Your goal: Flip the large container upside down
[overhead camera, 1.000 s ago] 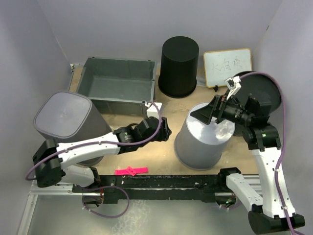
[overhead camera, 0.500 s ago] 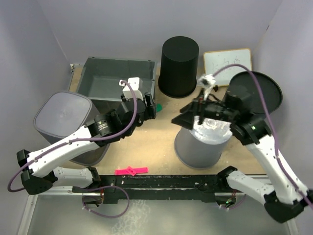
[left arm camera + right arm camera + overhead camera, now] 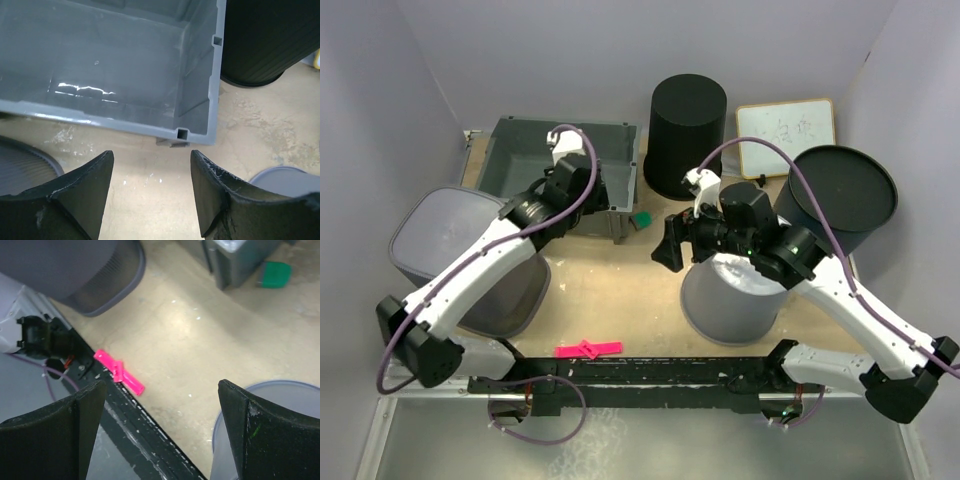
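Observation:
A large grey rounded-square container [image 3: 460, 255] stands at the left with its closed base up; it also shows in the right wrist view [image 3: 85, 270]. A grey rectangular tub [image 3: 520, 165] stands open side up at the back. My left gripper [image 3: 588, 200] hangs open and empty above the tub's front right corner [image 3: 180, 131]. A round grey bucket [image 3: 730, 295] stands base up at the centre right. My right gripper [image 3: 668, 242] is open and empty, just left of that bucket's top, over bare table.
A black bucket [image 3: 685, 135] stands base up at the back. A black round container [image 3: 845, 195] and a whiteboard [image 3: 785, 135] are at the back right. A green block [image 3: 641, 219] lies by the tub, and a pink clip [image 3: 588, 348] by the near rail.
The round grey bucket stayed standing flat. My right gripper moved left off it. My left gripper rose from the table centre and swung back to the tub.

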`<state>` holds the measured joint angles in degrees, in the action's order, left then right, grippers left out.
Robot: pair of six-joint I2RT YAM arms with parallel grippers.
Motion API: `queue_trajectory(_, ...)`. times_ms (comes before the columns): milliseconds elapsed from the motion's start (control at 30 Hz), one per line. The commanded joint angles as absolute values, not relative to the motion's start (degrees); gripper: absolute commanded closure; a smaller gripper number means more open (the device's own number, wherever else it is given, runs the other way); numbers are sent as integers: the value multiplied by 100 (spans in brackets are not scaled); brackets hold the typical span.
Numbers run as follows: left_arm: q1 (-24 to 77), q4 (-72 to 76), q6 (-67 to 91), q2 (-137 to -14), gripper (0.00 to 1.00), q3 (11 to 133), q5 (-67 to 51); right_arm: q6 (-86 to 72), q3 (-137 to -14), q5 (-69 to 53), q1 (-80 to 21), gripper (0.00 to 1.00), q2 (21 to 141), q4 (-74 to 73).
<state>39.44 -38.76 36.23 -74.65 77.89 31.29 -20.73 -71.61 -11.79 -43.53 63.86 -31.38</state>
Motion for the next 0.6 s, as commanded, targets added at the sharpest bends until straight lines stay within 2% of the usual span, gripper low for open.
queue_trajectory(0,3684,-3555,3054,-8112,39,8371,2443,-2052,-7014,-158,-4361,4,6012,-3623)
queue_trajectory(200,3647,-2890,2325,-9095,34,8787,2004,-2118,-6852,-861,-4362,4,5862,-2959)
queue_trajectory(333,3647,-2274,2026,-9523,32,8896,2023,-2147,-6897,-746,-4367,4,5896,-2827)
queue_trajectory(567,3630,-3041,1723,-10836,31,10204,1809,-2137,-6892,-576,-4361,3,5858,-2819)
